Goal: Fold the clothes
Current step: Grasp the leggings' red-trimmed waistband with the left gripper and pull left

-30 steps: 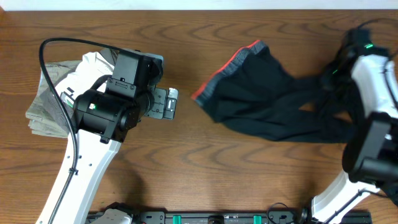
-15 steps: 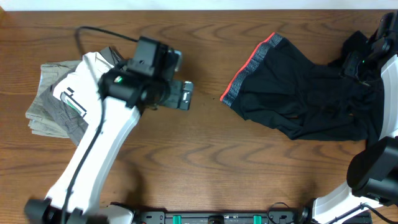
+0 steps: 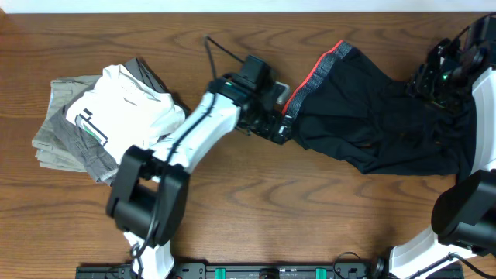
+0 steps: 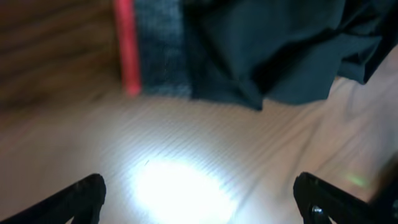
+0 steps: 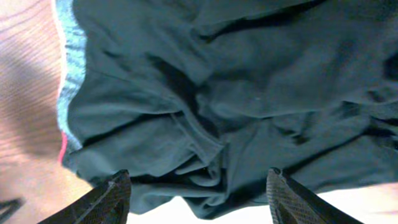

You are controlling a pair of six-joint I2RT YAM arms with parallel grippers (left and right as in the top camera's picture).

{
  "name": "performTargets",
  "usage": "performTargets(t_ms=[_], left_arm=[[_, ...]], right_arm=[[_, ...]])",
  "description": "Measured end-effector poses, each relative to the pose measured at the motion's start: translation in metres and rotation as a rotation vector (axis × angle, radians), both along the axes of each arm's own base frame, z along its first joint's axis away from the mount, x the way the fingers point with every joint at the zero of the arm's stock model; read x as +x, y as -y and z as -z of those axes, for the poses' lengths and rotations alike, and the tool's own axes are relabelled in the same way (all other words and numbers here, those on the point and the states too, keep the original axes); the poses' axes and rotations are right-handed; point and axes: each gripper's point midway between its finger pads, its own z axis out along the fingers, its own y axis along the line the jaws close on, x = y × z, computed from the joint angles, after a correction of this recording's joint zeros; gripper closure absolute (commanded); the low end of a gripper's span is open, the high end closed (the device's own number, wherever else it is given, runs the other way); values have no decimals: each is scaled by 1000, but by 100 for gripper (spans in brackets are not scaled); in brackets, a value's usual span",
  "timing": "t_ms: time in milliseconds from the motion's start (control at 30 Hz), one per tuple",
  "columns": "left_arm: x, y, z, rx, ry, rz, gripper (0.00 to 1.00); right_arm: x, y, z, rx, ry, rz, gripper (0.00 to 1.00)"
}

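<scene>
The black trousers (image 3: 372,124) lie crumpled on the right half of the table, their grey waistband (image 3: 304,99) with its coral-red edge turned to the left. My left gripper (image 3: 284,129) reaches across to the waistband's near corner and stands open. In the left wrist view the left gripper (image 4: 205,199) has only bare wood between its fingers, with the waistband (image 4: 158,50) just ahead. My right gripper (image 3: 431,80) hovers over the trousers' right part. In the right wrist view the right gripper (image 5: 199,199) is open above the rumpled fabric (image 5: 249,93), holding nothing.
A pile of folded grey and white clothes (image 3: 101,116) sits at the left of the table. The left arm (image 3: 194,136) stretches diagonally across the middle. The table's far edge (image 3: 232,9) runs along the top.
The left arm swung right from the folded pile to the waistband. The right gripper opened and let go of the trousers, which first slid to the right.
</scene>
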Motion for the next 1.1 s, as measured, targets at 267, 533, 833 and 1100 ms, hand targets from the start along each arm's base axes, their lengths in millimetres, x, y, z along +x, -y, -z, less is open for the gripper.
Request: performTargets(t_ms=[267, 533, 833, 1100], left_arm=[[14, 18, 38, -10, -7, -22, 10], [28, 21, 59, 5, 19, -55, 42], [41, 12, 62, 60, 84, -82, 92], [43, 11, 62, 66, 96, -77, 21]], right_arm=[[4, -24, -1, 24, 9, -56, 32], [6, -30, -2, 31, 15, -71, 33], [3, -31, -1, 35, 3, -71, 35], [1, -31, 0, 39, -8, -71, 35]])
